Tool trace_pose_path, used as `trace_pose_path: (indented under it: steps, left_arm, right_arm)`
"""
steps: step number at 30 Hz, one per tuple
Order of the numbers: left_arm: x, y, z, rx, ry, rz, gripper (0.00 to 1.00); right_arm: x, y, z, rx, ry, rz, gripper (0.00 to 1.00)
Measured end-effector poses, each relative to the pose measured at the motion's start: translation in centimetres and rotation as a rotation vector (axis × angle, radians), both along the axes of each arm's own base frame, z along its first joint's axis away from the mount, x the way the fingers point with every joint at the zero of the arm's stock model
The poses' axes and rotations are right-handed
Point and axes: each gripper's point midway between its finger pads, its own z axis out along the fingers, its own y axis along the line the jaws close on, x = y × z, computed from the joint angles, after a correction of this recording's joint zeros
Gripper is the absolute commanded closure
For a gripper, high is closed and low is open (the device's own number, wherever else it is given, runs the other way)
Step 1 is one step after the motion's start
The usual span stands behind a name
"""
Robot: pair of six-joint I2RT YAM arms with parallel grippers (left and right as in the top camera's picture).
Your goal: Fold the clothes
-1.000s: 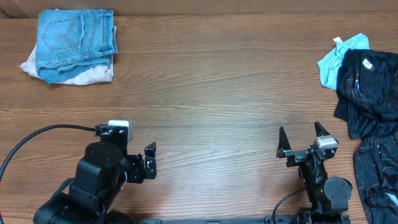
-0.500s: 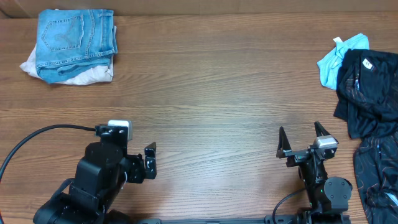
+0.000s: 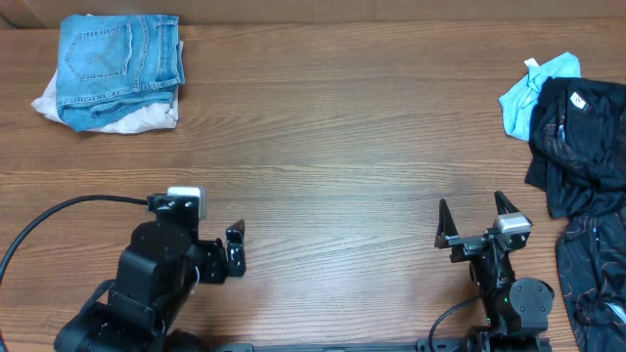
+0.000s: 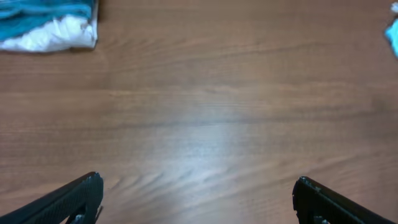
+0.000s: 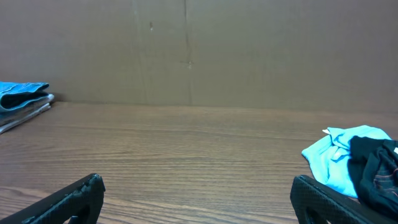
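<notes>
A pair of light-blue denim jeans [image 3: 119, 59] is pictured at the far left corner of the wooden table [image 3: 342, 147]. It is laid as a compact bundle with a stitched back pocket uppermost, stacked directly on a pale garment [image 3: 152, 119] whose edges show beneath it. Both arms are seen at the near edge, well apart from the denim. The left gripper [image 4: 196, 180] is held with its fingers spread wide over bare wood, and the right gripper [image 3: 470, 201] is likewise held wide open, with nothing pinched by either. At the far right, black garments [image 3: 582, 147] are heaped at the table's edge, with a bright-blue cloth [image 3: 533, 93] touching their left side.

Trouble is judged most likely at the stack. Because the jeans rest straight on the pale garment, both layers could be caught together if a low pinch is made at the bundle's edge, and the wrong cloth would then be dragged out with the denim. The bundle could also be pulled apart unevenly if it is lifted by one corner only, since denim is expected to sag. The corner looks a long reach for the left arm, so a shallow, slipping grip is a risk there. The black cable [image 3: 88, 199] looping beside the left arm could be swept across the table, and the heap near the right arm could be snagged by a wide swing.

No box, basket or bin is seen in any view, so nothing is held in a container
</notes>
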Motion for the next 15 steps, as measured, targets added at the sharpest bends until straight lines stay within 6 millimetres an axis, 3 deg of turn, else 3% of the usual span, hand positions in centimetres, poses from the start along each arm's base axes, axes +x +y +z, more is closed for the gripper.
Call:
trace_pose_path:
  steps: [7, 15]
  left_arm:
    - [3.3, -0.6, -2.7, -0.035, -0.175, -0.054, 0.00]
    - [3.9, 0.2, -6.5, -0.030, -0.374, -0.084, 0.00]
  right_arm:
    - [0.0, 0.0, 0.0, 0.000, 0.001, 0.000, 0.00]
    - [0.0, 0.0, 0.0, 0.000, 0.001, 0.000, 0.00]
